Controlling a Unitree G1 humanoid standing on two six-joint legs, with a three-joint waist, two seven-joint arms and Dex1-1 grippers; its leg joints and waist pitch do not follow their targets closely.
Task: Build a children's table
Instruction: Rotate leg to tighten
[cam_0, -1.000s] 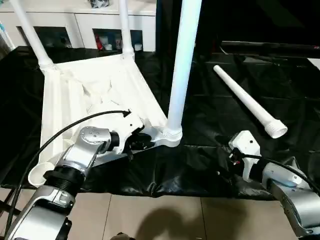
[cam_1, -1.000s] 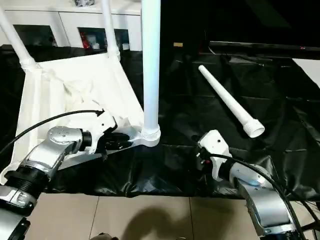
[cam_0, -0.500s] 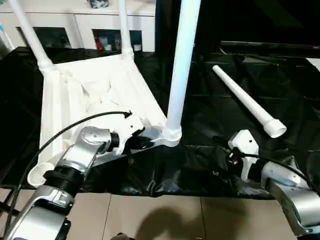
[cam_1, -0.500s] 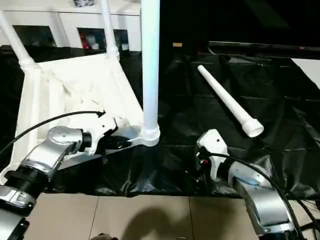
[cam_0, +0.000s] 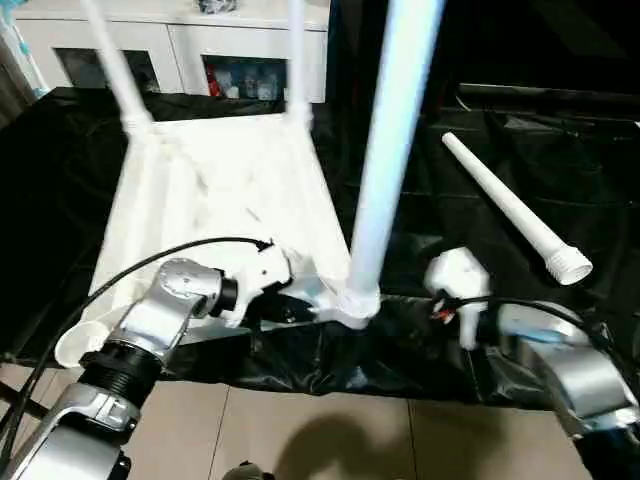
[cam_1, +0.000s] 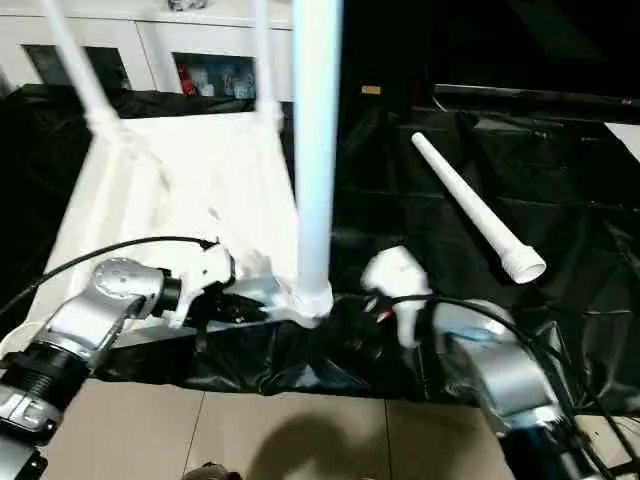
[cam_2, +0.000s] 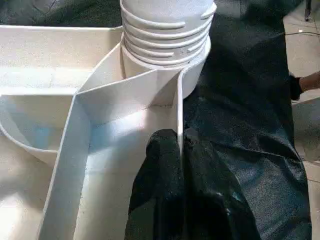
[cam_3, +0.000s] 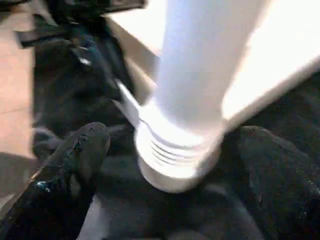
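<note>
Upside-down children's table (cam_0: 215, 190) lies on the black sheet (cam_0: 470, 230), three legs up, one socket (cam_0: 80, 345) empty. Left gripper (cam_2: 181, 150) has just closed on a thin rib of the frame by the near leg (cam_0: 385, 170), steadying it. Right gripper (cam_3: 172, 165), jaws wide apart, has moved in around that leg's base. The fourth leg (cam_0: 510, 210) lies loose, well apart on the right.

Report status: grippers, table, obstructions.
Left gripper shut on tabletop rib. Right gripper open around near leg. Fourth leg loose on black sheet.
</note>
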